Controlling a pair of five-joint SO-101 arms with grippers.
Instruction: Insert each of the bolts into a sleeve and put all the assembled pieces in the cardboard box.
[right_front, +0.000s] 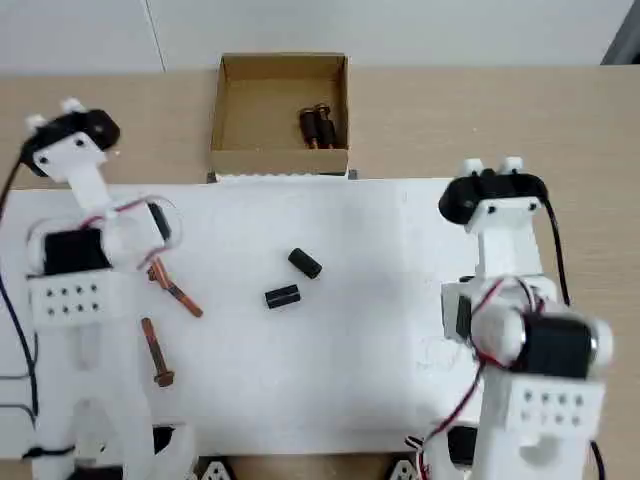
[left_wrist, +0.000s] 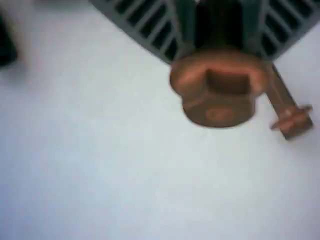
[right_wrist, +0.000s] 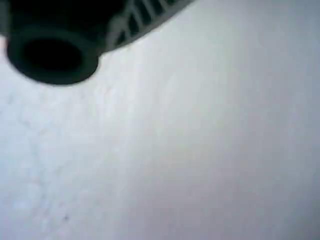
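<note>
The left end effector (left_wrist: 216, 35) was closed on a copper bolt (left_wrist: 217, 92), whose hexagonal head stuck out between the ribbed grey jaws above the white sheet (right_front: 370, 350) at the left side of the table (right_front: 420, 120). A second bolt (right_front: 155, 352) lay flat on the sheet just near of it, apart from the end effector. Two loose sleeves (right_front: 294, 280) rested close together in the middle of the sheet, neither touching the other.

On the right, the right end effector (right_wrist: 60, 25) appeared to be clamped around a black sleeve (right_wrist: 50, 57), open end showing, though the close view left the grip itself hard to make out. The cardboard box (right_front: 280, 160) sat at the far edge of the sheet, with assembled pieces (right_front: 318, 126) lying side by side against its right wall.
</note>
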